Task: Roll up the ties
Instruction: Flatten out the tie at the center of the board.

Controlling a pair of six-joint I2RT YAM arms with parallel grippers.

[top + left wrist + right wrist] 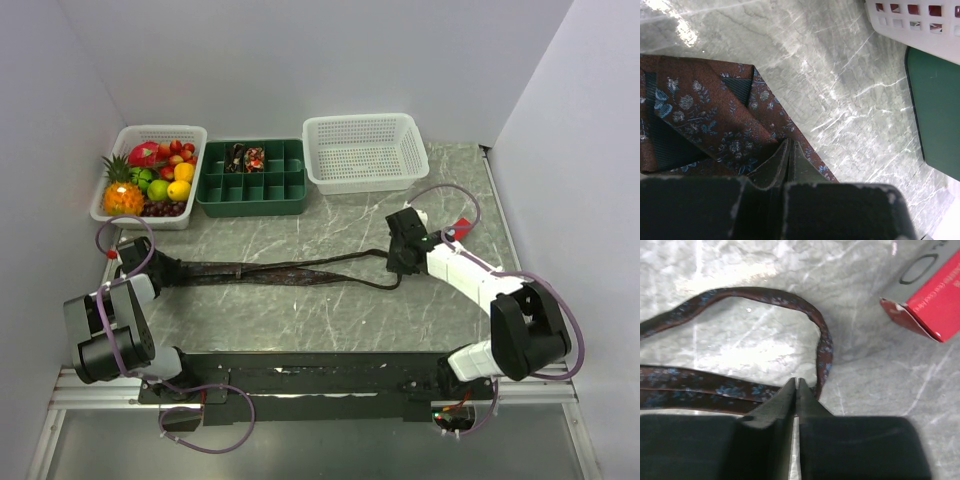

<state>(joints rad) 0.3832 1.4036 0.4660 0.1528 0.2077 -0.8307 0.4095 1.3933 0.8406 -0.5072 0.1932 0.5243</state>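
Two grippers, one tie, both working at table level.

Left gripper (790, 150): fingers fully together, no gap in the wrist view. Tips are down on the wide end of the tie (250, 270), right at its long edge, beside a folded-over corner that shows the dark lining. Can't tell if any fabric is nipped between the tips or only pressed under them.

Right gripper (796, 385): fingers almost together, just a thin slit between them. Tips sit where the narrow end bends into a loop and doubles back alongside itself. The strands run under the fingers, so whether it actually has hold of them isn't visible.

Tie: dark brown with a small blue-grey floral pattern, flat on the marble table (330, 320), stretched roughly left to right between the two grippers. Wide end is at the left, narrow looped end at the right. Unrolled.

Red box (935, 305) lies on the table just beyond the right gripper, apart from the tie.

Back row, left to right:
- white basket (140, 217) with fruit (150, 175)
- green compartment tray (250, 205) with dark items with red flecks (246, 158) in its back cells, too small to identify
- white mesh basket (360, 180)

All three are well apart from the tie.
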